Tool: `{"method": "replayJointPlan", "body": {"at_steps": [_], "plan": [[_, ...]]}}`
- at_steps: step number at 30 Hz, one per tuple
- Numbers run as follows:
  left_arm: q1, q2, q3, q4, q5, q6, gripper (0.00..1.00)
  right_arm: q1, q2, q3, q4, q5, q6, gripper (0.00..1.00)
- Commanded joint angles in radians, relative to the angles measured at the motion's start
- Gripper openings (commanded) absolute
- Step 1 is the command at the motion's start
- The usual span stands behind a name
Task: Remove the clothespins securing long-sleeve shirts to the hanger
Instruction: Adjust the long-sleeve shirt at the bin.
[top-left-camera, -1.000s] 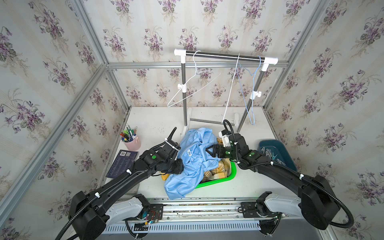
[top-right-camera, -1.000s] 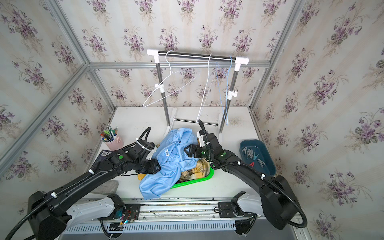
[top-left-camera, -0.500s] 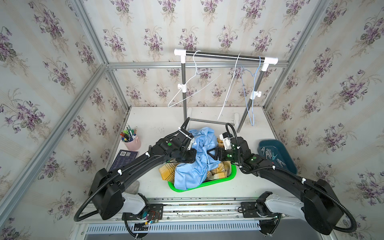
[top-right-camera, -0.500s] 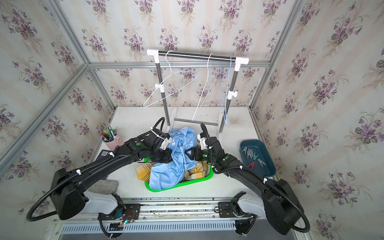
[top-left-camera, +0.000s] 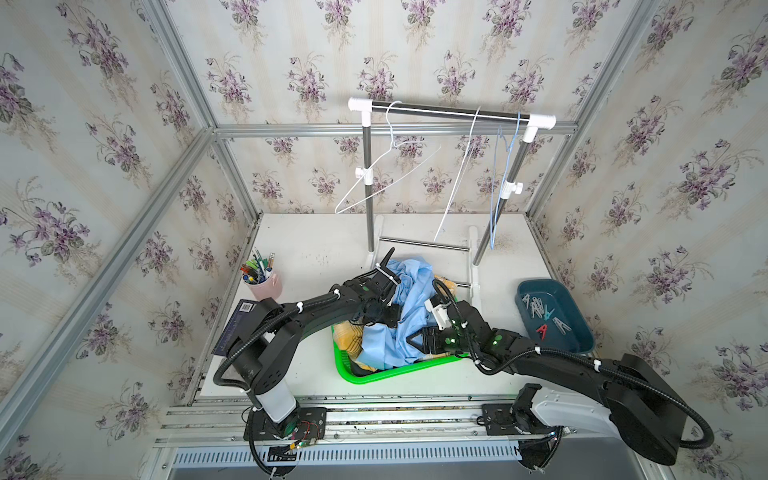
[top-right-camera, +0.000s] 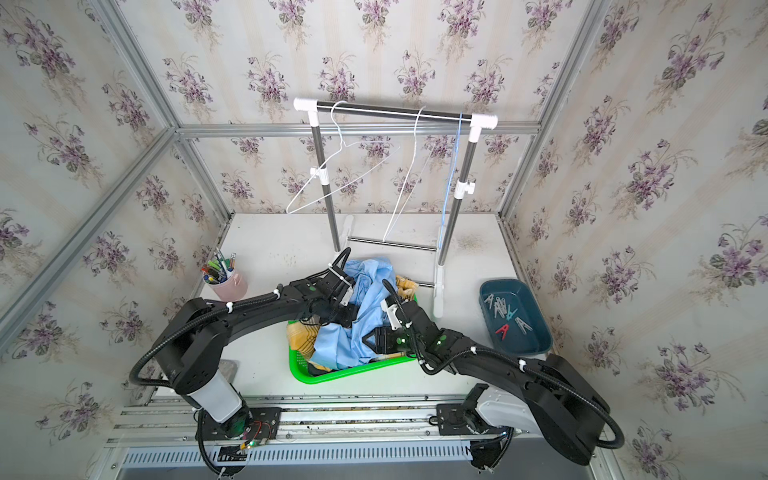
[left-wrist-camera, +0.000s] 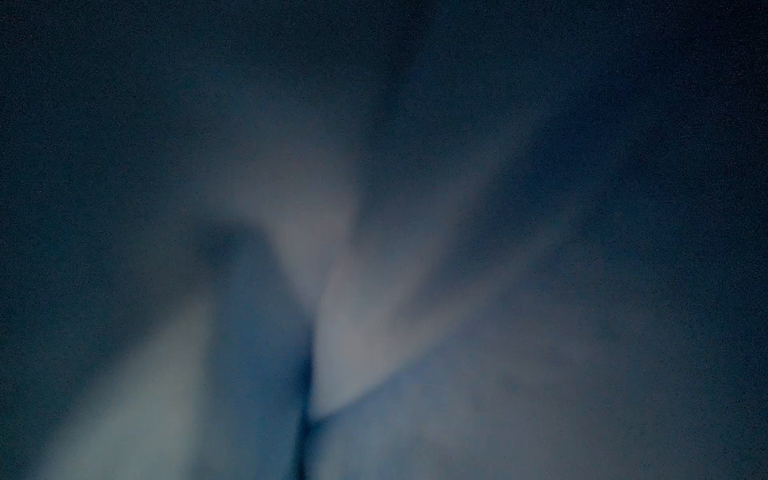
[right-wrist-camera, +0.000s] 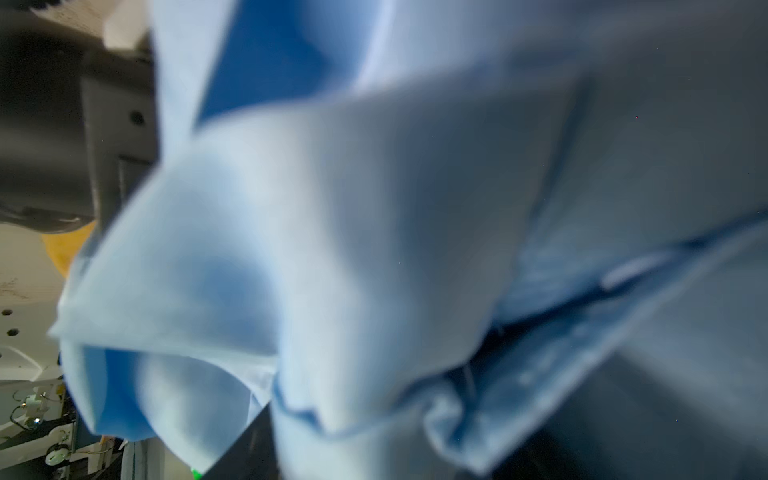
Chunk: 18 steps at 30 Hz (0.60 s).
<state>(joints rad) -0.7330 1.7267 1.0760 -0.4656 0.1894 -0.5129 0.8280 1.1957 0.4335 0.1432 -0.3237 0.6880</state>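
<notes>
Found left gripper (top-left-camera: 387, 314) pressed together, sunk in folds of blue shirt (top-left-camera: 405, 291); cannot tell whether cloth is caught between the jaws. Got only dark blur from left wrist view. Found right gripper (top-left-camera: 413, 338) partly open, against same shirt, just beside left one. Logged green basket (top-left-camera: 386, 376) under both grippers, blue shirt heaped in it over plaid shirt (top-left-camera: 347, 336). Spotted clothespins (top-left-camera: 538, 309), red one (top-left-camera: 541, 330) among them, in teal tray (top-left-camera: 575, 332), well apart from right gripper, on side away from left. Saw wire hangers (top-left-camera: 457, 174) on rail (top-left-camera: 449, 110) beyond both grippers.
</notes>
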Motion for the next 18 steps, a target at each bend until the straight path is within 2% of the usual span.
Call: {"method": "replayJointPlan", "body": {"at_steps": [1, 7, 10, 13, 14, 15, 18], "plan": [[-0.013, 0.070, -0.011, 0.094, -0.037, 0.033, 0.00, 0.011, 0.037, -0.044, 0.113, 0.001, 0.084, 0.64], [-0.050, 0.180, 0.005, 0.232, -0.017, 0.061, 0.00, 0.010, 0.076, -0.092, 0.246, 0.008, 0.141, 0.64], [-0.059, 0.193, 0.027, 0.230, -0.018, 0.075, 0.00, 0.012, 0.074, -0.071, 0.223, 0.012, 0.146, 0.65], [-0.058, 0.132, 0.018, 0.191, -0.043, 0.080, 0.01, 0.011, -0.019, -0.053, 0.143, 0.082, 0.124, 0.71], [-0.058, 0.098, 0.010, 0.171, -0.059, 0.084, 0.05, 0.013, -0.057, -0.041, 0.096, 0.116, 0.111, 0.75], [-0.058, 0.054, -0.001, 0.147, -0.075, 0.090, 0.14, 0.013, -0.098, -0.026, 0.041, 0.157, 0.096, 0.79], [-0.058, -0.092, -0.020, 0.068, -0.096, 0.109, 0.49, 0.001, -0.211, 0.016, -0.097, 0.234, 0.073, 0.85]]}}
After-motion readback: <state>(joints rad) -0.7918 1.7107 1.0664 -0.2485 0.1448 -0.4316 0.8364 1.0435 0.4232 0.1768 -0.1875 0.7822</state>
